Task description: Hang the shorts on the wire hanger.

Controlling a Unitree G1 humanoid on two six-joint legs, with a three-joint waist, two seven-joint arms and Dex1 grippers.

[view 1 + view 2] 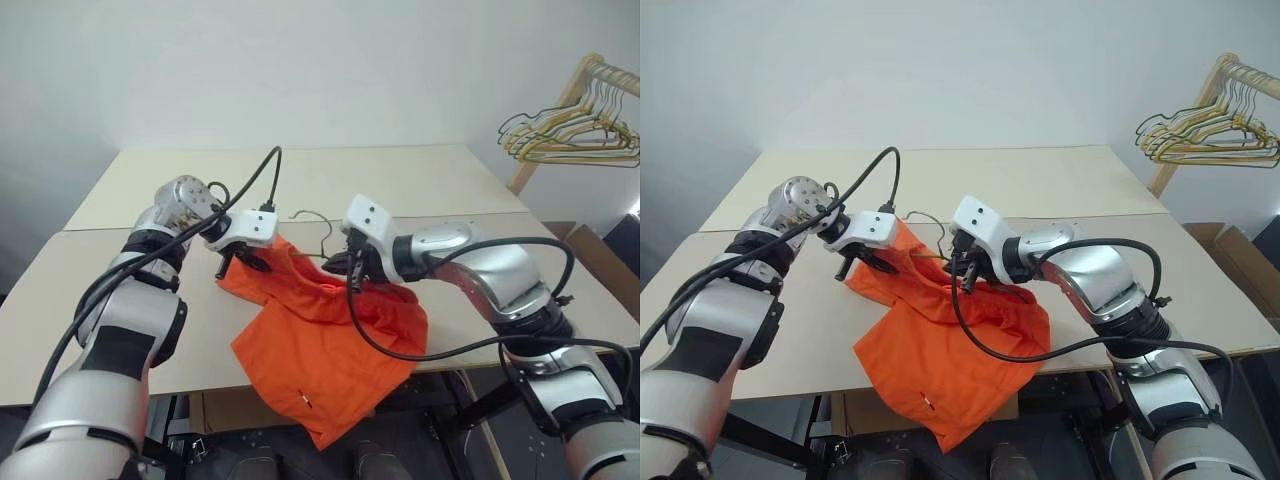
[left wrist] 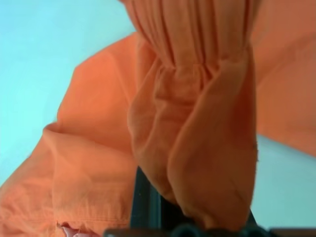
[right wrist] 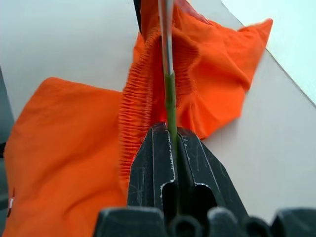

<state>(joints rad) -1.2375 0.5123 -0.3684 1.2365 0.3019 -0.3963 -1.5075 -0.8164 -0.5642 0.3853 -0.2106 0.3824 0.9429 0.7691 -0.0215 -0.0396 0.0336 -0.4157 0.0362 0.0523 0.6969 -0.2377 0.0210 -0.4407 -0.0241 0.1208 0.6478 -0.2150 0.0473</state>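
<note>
Wall (image 1: pixel 320 70): plain, pale, evenly lit.
Tables (image 1: pixel 400 180): two beige tops, pushed together edge to edge.
Rack (image 1: pixel 560 110): wooden, past the far right corner, bunched hangers (image 1: pixel 570 135) on it.
Box (image 1: pixel 610 260): cardboard, beside the right edge.

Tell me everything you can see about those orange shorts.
The shorts are bright orange soft fabric with a gathered elastic waistband. They lie crumpled on the table, one leg hanging over its near edge. The left gripper pinches one waistband end, lifted; the right gripper is shut on the thin hanger lying along the waistband.

Beige table (image 1: pixel 400 180); yellow-green hangers (image 1: pixel 575 135) on wooden rack (image 1: pixel 560 105).
</note>
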